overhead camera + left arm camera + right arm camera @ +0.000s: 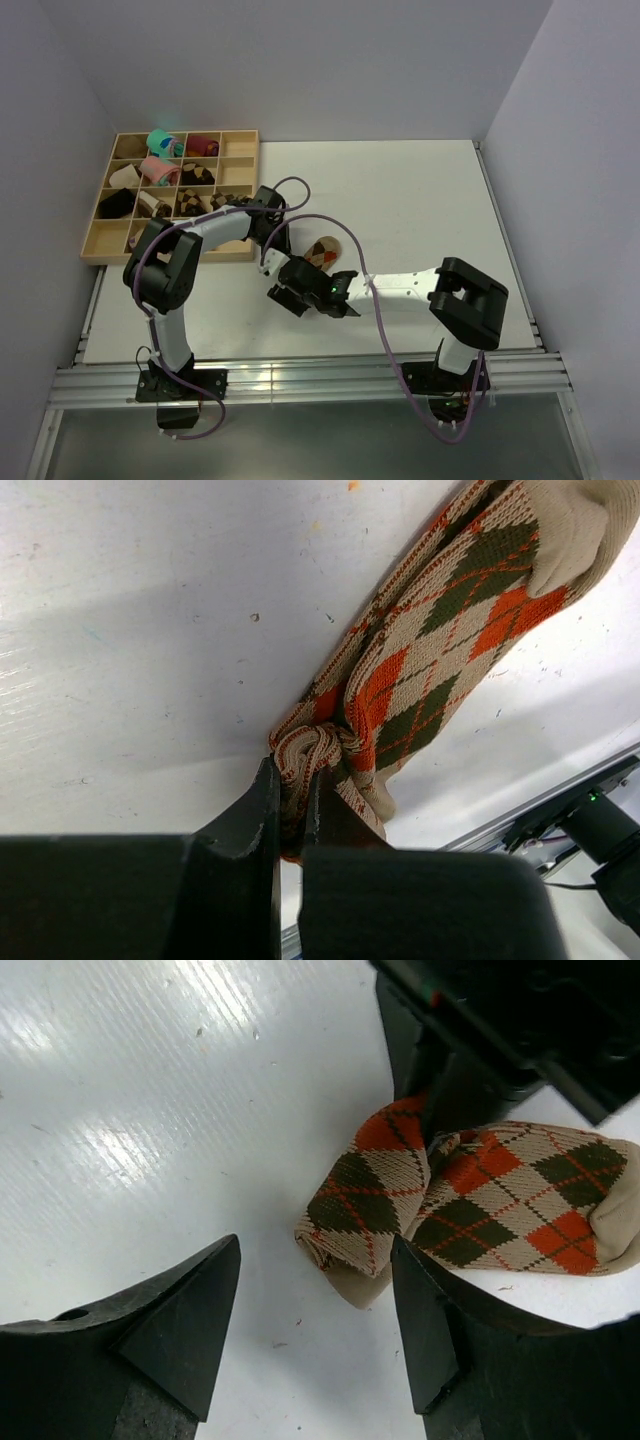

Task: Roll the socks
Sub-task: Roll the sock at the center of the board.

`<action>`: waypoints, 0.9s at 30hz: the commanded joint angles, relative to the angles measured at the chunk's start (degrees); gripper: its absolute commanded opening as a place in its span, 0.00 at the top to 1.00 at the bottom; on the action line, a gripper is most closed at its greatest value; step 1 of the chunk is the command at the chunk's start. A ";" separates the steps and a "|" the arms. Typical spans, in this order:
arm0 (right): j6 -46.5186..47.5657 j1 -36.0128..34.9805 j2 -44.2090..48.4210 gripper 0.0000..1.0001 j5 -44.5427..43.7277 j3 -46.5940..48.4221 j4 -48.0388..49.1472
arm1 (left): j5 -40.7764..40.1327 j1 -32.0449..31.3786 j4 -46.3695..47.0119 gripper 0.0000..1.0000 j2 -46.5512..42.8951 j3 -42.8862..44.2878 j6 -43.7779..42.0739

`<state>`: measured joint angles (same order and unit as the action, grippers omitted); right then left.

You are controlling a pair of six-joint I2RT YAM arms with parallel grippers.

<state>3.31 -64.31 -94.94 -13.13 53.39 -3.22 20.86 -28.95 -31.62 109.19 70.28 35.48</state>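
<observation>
The tan argyle socks [324,250] with dark brown and orange-red diamonds lie on the white table, partly folded over. My left gripper [296,785] is shut on their bunched edge, with fabric pinched between the jaws; in the top view this gripper [281,241] sits just left of the socks. My right gripper [315,1260] is open and empty, low over the table just short of the folded end of the socks [470,1195]. In the top view the right gripper [287,294] is in front of the socks. The left gripper's dark body [480,1040] shows above the socks in the right wrist view.
A wooden compartment tray [92,250] stands at the back left, holding pink [159,171], teal [160,141], maroon [203,146] and brown-and-cream rolls. The table's near edge and metal rail [300,378] run along the front. Grey walls enclose the table.
</observation>
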 commanded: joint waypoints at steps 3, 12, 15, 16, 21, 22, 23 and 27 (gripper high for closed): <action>3.54 -1.69 -4.02 0.31 -6.38 3.21 0.06 | -0.30 0.21 -3.80 0.99 1.82 0.91 -3.76; 3.90 -3.36 -8.33 0.39 -13.51 2.16 1.99 | 2.78 0.21 -4.24 0.99 2.43 0.39 -5.07; 3.55 -3.45 -8.25 0.55 -13.24 1.90 2.34 | 3.57 0.21 -4.24 1.00 2.61 -0.05 -5.16; 3.37 -3.36 -7.64 0.68 -12.55 1.46 2.52 | 3.40 0.21 -4.24 0.99 2.52 -0.23 -5.16; 1.18 -3.28 -6.05 0.95 -9.03 0.41 2.79 | 3.40 0.21 -3.01 0.99 1.21 -1.46 -3.93; 0.82 -3.36 -5.96 0.98 -7.81 0.32 2.78 | 3.48 0.21 -2.75 0.99 1.03 -1.64 -3.76; -0.31 -3.19 -5.96 1.00 -7.18 0.14 2.61 | 3.66 0.21 -2.58 0.99 0.68 -1.81 -3.32; -3.22 -2.05 -5.53 1.00 -3.31 -1.52 3.05 | 4.01 0.21 -1.70 0.99 -0.02 -2.52 -2.61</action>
<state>4.27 -67.11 -101.62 -22.13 53.76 -1.72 24.88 -28.18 -31.66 109.86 69.91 32.62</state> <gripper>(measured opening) 0.033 0.079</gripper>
